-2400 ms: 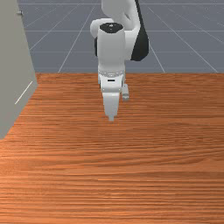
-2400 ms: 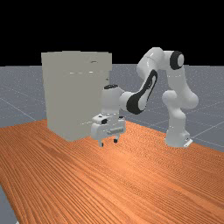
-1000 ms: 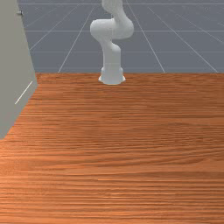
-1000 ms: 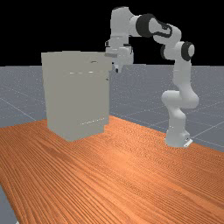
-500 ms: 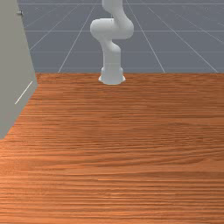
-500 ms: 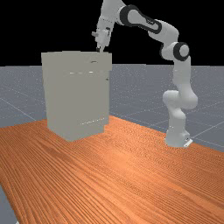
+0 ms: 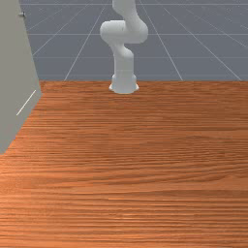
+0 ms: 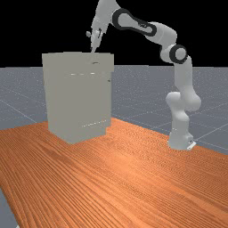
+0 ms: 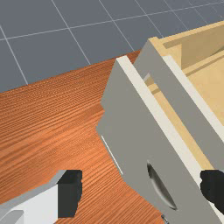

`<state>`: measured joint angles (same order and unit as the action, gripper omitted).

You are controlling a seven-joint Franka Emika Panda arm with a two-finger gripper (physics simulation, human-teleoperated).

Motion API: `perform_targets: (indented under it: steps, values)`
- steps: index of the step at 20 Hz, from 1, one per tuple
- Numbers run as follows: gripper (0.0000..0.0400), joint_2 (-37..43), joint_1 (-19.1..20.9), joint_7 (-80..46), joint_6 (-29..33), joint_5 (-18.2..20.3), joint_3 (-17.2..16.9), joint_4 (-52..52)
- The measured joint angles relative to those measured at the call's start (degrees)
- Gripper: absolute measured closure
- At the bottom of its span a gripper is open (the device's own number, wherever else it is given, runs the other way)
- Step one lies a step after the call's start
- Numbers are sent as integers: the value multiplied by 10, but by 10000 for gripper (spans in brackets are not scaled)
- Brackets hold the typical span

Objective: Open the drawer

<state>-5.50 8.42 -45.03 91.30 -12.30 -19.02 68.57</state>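
1. Grey boxy cabinet (image 8: 75, 98): upright on the orange-brown wooden desk (image 8: 111, 187), far view's left, in front of where the desk's back edges meet. Likely put there so its front has free desk to slide out over.
2. White-and-grey end effector (image 8: 92, 51): tilted, fingertips down at the cabinet's top front. Fingers spread wide, nothing gripped. In the wrist view one black fingertip (image 9: 213, 190) is over the front panel's top edge, the other out ahead of the panel. Reads as lining up to straddle handle and panel; contact, can't tell.
3. Arm base (image 8: 180, 140): on the far view's right, well apart from the cabinet. Arm goes high, probably to reach in from above.
4. Grey flat drawer front (image 9: 131, 118): top of cabinet, pale top edge, narrow gap behind with pale wood (image 9: 181, 129) in it. Maybe slightly ajar, can't confirm.
5. Grey curved oval handle (image 9: 161, 186): on that panel, slim, low-profile. My guess: shallow bite, could slip. Next: lower, close on it, pull straight out.
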Motion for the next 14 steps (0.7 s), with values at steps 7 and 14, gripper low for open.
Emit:
perform_targets:
  steps: [7,14]
  values:
    - [0,-33,23,8,-2,-2,-17,-31]
    - [0,-64,22,8,-6,-2,-14,-24]
